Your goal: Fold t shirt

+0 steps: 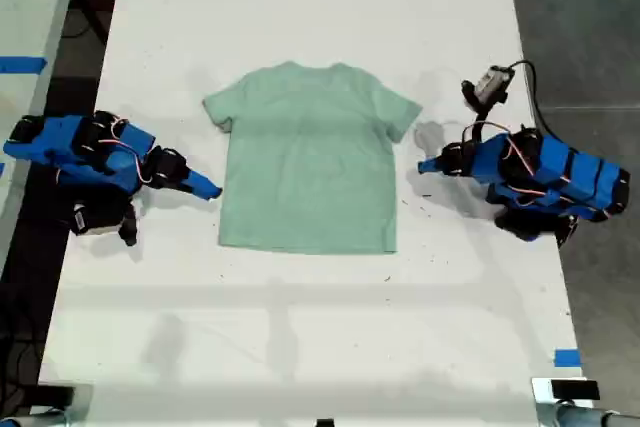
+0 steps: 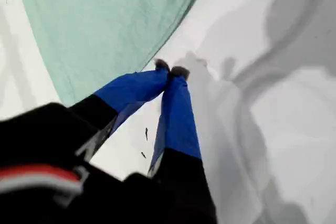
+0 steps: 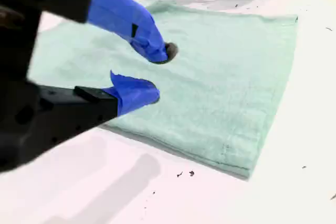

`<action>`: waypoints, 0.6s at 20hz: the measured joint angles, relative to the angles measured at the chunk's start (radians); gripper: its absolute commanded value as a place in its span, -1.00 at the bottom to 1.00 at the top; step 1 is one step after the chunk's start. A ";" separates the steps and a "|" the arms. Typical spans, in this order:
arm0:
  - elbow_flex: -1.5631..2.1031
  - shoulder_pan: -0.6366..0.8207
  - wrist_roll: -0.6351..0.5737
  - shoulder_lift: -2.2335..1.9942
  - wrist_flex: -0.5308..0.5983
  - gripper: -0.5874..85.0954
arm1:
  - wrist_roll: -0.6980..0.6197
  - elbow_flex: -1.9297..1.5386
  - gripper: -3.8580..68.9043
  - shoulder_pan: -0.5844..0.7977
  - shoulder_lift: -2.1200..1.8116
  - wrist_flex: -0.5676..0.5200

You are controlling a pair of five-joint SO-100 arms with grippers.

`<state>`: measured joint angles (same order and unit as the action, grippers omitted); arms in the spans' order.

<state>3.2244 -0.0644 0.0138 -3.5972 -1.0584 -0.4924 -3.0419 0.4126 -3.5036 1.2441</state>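
Our first claw (image 2: pixel 170 69) sits clenched beside the t shirt (image 1: pixel 310 157), our second claw (image 3: pixel 157 72) released above its edge; a shallow pinch could bunch the cloth.

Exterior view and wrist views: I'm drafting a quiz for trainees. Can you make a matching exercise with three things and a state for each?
Things:
1. t shirt
2. my first gripper
3. my second gripper

States:
A. open, beside the cloth
B. shut, empty
C. spread flat on the table

Pairs: 1-C, 2-B, 3-A
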 measured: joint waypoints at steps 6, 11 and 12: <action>0.000 0.000 0.000 0.000 0.000 -0.78 | -0.040 0.114 -0.76 0.046 0.015 0.049; 0.000 0.000 0.000 0.000 0.000 -0.78 | -0.167 0.667 -0.25 0.291 0.462 0.178; 0.000 0.000 0.000 0.000 0.000 -0.77 | -0.189 0.753 -0.23 0.307 0.588 0.178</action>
<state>3.2244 -0.0644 0.0138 -3.5972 -1.0584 -0.6811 -2.2887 0.7194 -2.9161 1.4220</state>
